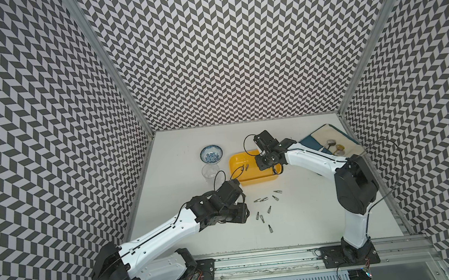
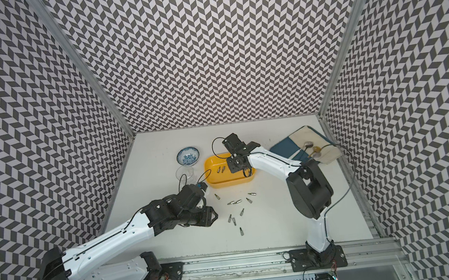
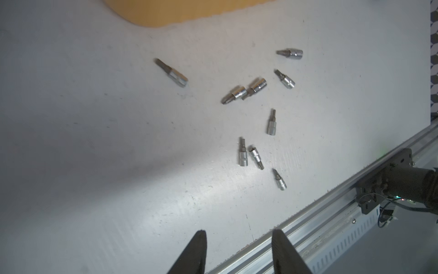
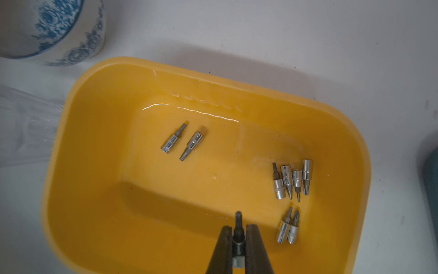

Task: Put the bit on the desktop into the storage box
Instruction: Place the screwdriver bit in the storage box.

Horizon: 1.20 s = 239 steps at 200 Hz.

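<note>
Roughly halfway. Eight stored bits inside storage box, mid-table. Above box, right hand pinches one more bit, not yet dropped. Nine loose bits lie on table, nearer than box. To their left, left hand half-open, empty.

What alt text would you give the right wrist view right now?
The right gripper, jaws shut on a bit, hangs over the yellow storage box, which holds eight loose bits. A blue-patterned bowl stands outside the box.
</note>
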Each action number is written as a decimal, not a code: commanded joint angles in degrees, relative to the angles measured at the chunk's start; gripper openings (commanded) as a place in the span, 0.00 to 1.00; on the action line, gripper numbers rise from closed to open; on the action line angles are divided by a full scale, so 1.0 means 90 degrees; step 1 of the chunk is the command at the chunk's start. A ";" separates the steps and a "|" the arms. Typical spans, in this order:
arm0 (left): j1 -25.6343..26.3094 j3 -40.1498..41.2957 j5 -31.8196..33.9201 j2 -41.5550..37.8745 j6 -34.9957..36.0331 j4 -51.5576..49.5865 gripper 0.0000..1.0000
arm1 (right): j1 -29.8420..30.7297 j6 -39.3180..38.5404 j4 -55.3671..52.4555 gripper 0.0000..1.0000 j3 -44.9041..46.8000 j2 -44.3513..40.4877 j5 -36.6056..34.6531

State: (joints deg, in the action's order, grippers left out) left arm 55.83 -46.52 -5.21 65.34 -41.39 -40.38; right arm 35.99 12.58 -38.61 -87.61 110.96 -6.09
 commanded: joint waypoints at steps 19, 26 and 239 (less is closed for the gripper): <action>0.0713 -0.0127 0.0341 0.0610 -0.0711 0.0591 0.49 | -0.0019 -0.0371 -0.0013 0.00 -0.0522 0.0558 0.0178; 0.0833 -0.0213 0.0383 0.0766 -0.0740 0.0613 0.49 | -0.0014 -0.0396 -0.0038 0.00 -0.0538 0.0654 0.0193; 0.1953 -0.1860 0.0745 0.3661 -0.0504 0.0215 0.49 | -0.0015 -0.0489 -0.0122 0.29 -0.0542 0.0954 0.0174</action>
State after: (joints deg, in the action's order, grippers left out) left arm 73.10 -60.97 0.34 96.47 -47.18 -36.99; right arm 35.81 8.54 -40.16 -91.81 120.40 -4.58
